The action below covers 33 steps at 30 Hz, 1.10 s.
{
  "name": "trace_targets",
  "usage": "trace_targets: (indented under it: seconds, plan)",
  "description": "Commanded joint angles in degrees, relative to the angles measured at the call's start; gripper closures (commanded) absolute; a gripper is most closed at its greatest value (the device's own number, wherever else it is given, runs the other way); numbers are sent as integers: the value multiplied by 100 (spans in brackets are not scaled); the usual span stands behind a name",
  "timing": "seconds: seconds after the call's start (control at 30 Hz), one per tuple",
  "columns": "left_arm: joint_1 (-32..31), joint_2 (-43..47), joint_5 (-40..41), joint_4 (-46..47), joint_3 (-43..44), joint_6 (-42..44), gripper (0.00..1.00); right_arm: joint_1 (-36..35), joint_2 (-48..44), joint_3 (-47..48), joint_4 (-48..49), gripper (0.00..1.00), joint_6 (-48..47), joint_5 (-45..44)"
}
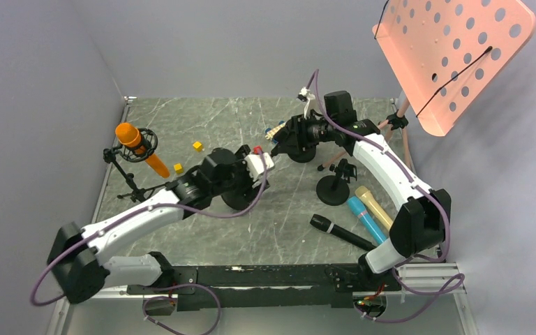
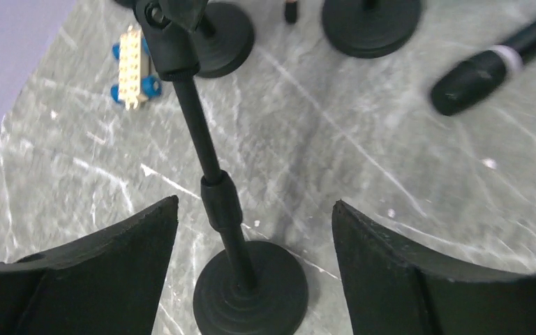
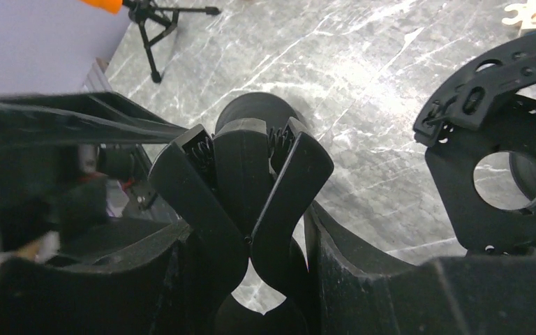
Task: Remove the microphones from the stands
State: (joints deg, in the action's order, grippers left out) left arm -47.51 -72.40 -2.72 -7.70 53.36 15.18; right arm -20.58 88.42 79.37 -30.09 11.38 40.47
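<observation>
A black stand with a thin pole (image 2: 199, 129) and a round base (image 2: 250, 293) stands mid-table; its base also shows in the top view (image 1: 236, 200). At its top is a black spring clip (image 3: 251, 181). A black piece (image 3: 241, 164), part of the stand's own mount, sits between the clip's toothed arms. My right gripper (image 3: 251, 234) is shut on the clip's two handles, which are pinched together; it also shows in the top view (image 1: 287, 136). My left gripper (image 2: 255, 202) is open, its fingers on either side of the pole above the base without touching it.
An orange microphone (image 1: 138, 145) sits in a tripod shock mount at the left. Black (image 1: 342, 232), blue (image 1: 366, 218) and yellow (image 1: 375, 207) microphones lie at the right. Two more round stand bases (image 1: 333, 188) (image 1: 301, 153), a beige block (image 2: 134, 68) and a pink music stand (image 1: 453, 56) are nearby.
</observation>
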Motion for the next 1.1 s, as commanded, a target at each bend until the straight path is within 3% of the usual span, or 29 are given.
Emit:
trace_targets:
  seconds: [0.0, 0.1, 0.2, 0.33, 0.43, 0.5, 0.7, 0.87, 1.0, 1.07]
  plan:
    - [382, 708, -1527, 64, -265, 533, 14, -14, -334, -92, -85, 100, -1451, 425]
    - [1054, 429, -3270, -540, 228, 387, 15, -33, -566, -141, -554, 100, -2837, 826]
    - [1578, 131, -4482, -913, 495, 574, 18, -30, -1124, -588, -619, 100, -4354, 1178]
    - [1736, 153, -4862, -278, -61, 1099, 18, -83, -1902, -1334, -329, 100, -5750, 1243]
    - [1732, -218, -5024, -438, -103, 1634, 18, -160, -2134, -1544, -363, 100, -6387, 1203]
    - [1723, -519, -5111, -220, -60, 1475, 19, -216, -2142, -1482, -571, 100, -6666, 1192]
    - [1521, -1237, -4973, 630, 184, 1199, 22, -353, -2137, -1366, -908, 100, -6979, 1121]
    - [1325, -1595, -4521, 1078, 361, 1446, 31, -394, -2209, -1457, -686, 100, -6732, 1045]
    - [1323, -1779, -4563, 897, 640, 1647, 54, -394, -2178, -1475, -213, 100, -5932, 978]
    - [1314, -1786, -4531, 790, 687, 1676, 67, -386, -2127, -1451, 237, 100, -4935, 782]
